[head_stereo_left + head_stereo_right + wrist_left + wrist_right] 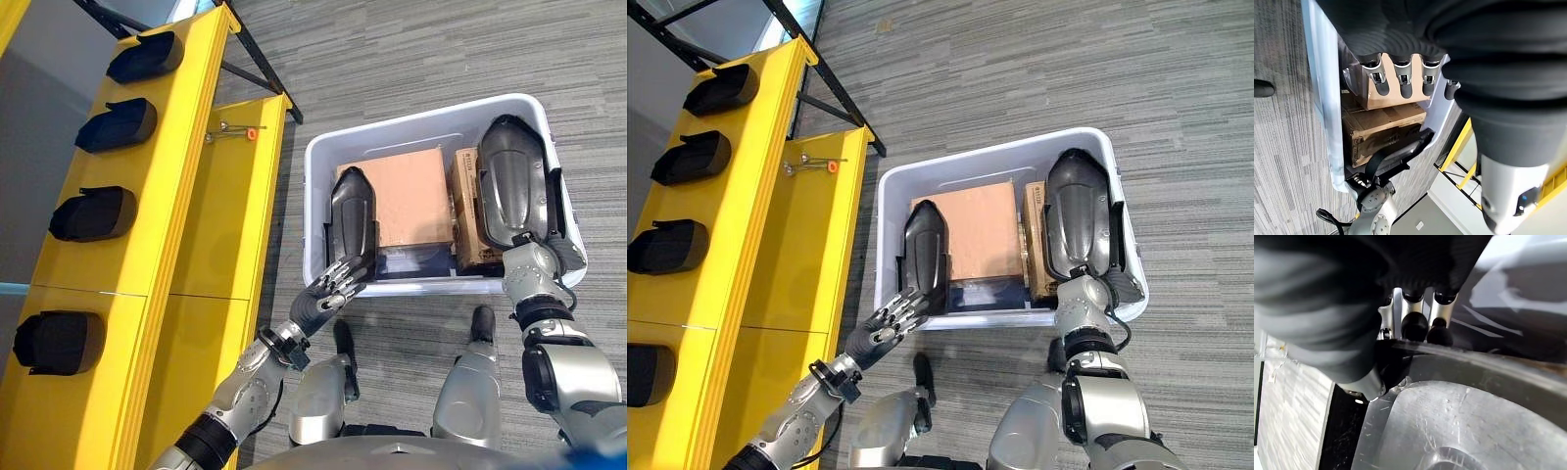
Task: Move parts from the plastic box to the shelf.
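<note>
Shelf point(186, 186): four dark parts point(93, 213) placed; spare room beyond
Box point(323, 157): two parts left
Left hand point(328, 291): fingers straight, touching nearer part point(353, 220)
Right hand point(1415, 328): curled round second part's point(509, 181) edge

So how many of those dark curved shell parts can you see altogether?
6. Four sit in a row on the yellow shelf. Two are in the plastic box: one at its left, one at its right. More may be hidden beneath.
</note>
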